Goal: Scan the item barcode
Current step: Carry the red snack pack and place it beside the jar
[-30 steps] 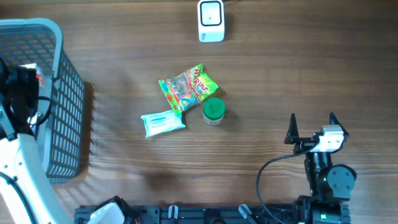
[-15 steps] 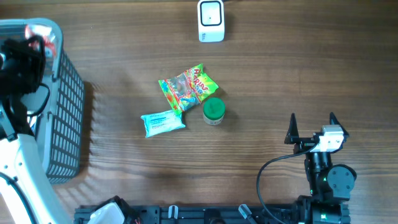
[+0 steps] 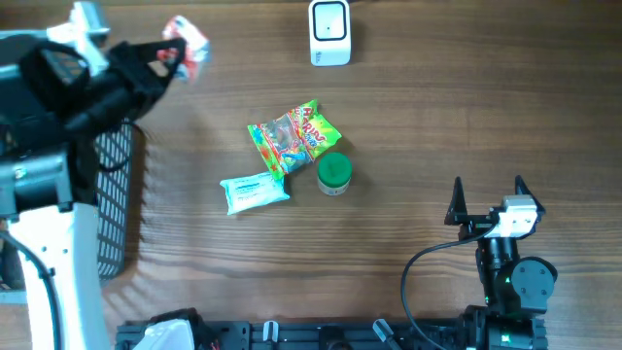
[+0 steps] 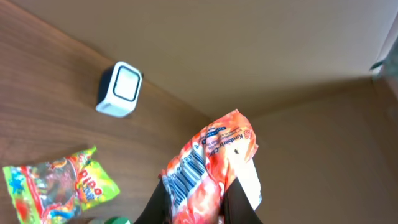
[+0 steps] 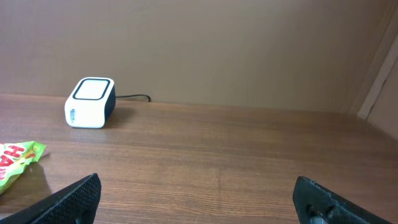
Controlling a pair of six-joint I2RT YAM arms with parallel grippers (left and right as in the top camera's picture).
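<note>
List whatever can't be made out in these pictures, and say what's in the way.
- Basket contents: overhead, the left arm covers most of it.
- Red packet lower end: left wrist, pinched inside the left tool and cut by the bottom edge.
- Green-lidded jar: left wrist shows only a sliver at the bottom edge.
- Teal pouch print: overhead, too small to read.

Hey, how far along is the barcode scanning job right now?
Done: the left gripper is shut on the orange snack packet, which is held in the air beside the basket. In hand: getting the packet across, with its barcode showing in the left wrist view. Left: presenting that barcode to the white scanner, since the packet is not over it yet. The right gripper sits open.
</note>
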